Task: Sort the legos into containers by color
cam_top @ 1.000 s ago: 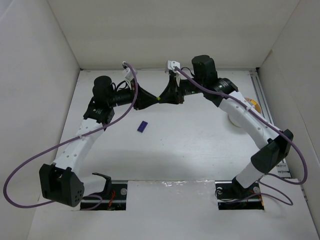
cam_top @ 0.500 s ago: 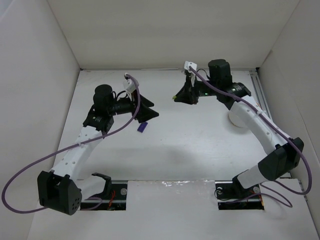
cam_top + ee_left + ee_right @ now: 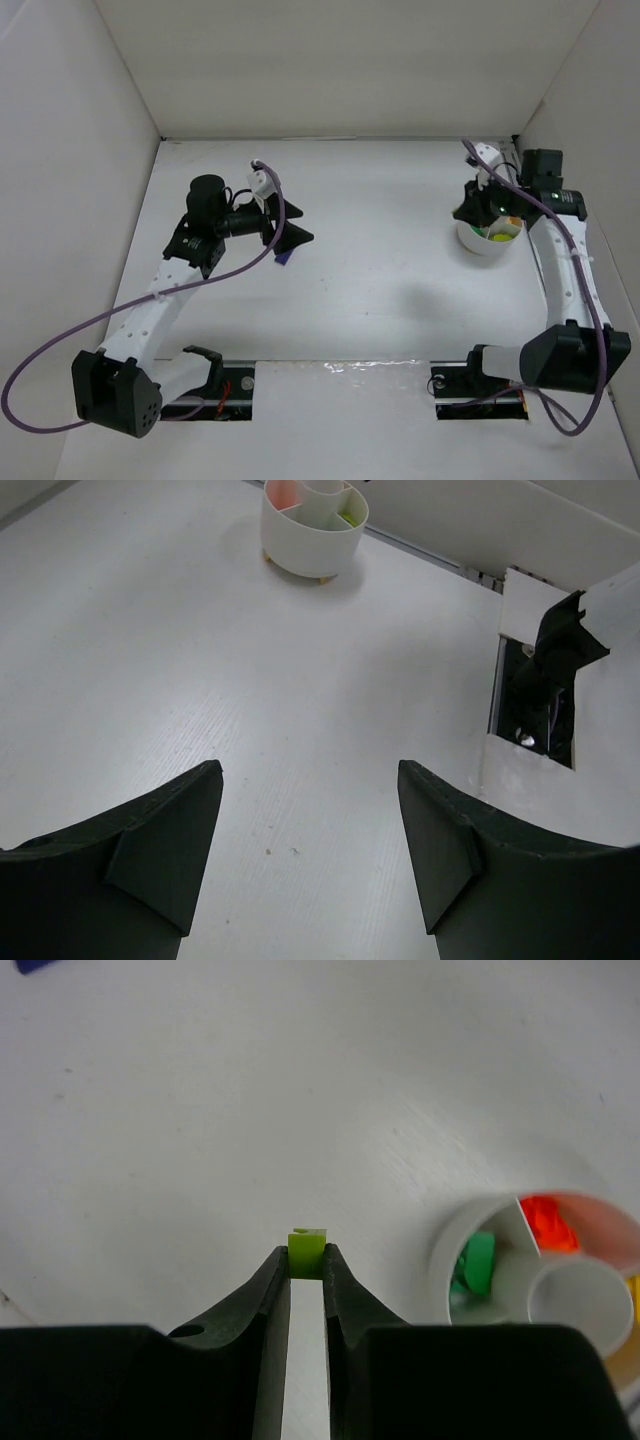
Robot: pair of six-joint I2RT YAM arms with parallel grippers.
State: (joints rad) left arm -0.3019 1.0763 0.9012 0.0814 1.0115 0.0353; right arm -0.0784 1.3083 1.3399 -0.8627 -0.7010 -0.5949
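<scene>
Lime lego (image 3: 307,1246) lengthwise in right end effector (image 3: 307,1260)

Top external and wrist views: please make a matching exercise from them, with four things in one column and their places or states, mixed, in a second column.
1. small lime green plastic brick
2. small purple plastic brick
3. small dark green plastic brick
4. left claw

A. lying in a wedge compartment of the round white plastic bowl
B. open and empty
C. pinched in the right claw
D. lying on the white table

Pairs: 1-C, 2-D, 3-A, 4-B
</scene>
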